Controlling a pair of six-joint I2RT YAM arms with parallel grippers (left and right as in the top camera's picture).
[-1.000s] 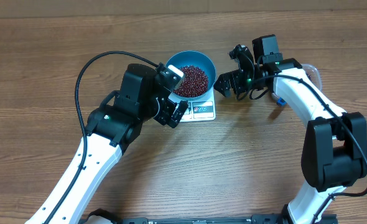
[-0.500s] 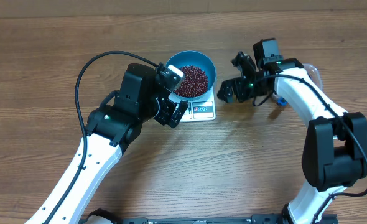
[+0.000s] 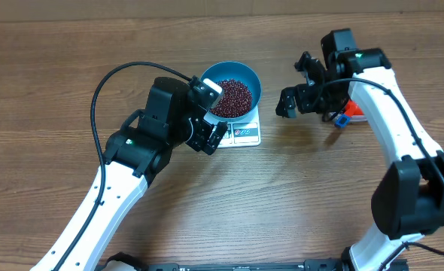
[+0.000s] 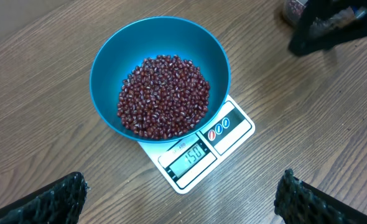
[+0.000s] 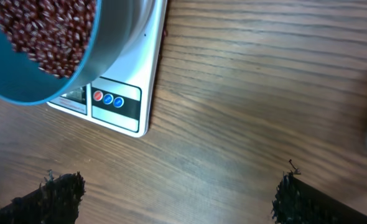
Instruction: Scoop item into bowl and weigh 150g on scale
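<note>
Since the scale (image 4: pixel 196 152) under the bowl (image 4: pixel 109 68) of beans (image 4: pixel 165 93) reads 150, we judge the weighing done. Our left gripper (image 3: pixel 211 113) and right gripper (image 3: pixel 296 83) hang spread wide, empty, beside it; only retreating remains.

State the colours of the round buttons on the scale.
One red, two blue buttons in a black panel on the white scale. Right wrist view shows them best.

White arm links (image 3: pixel 105 197), black joint housings (image 3: pixel 143 143), looping black cable (image 3: pixel 95 98), black left claw (image 4: pixel 180 200)
</note>
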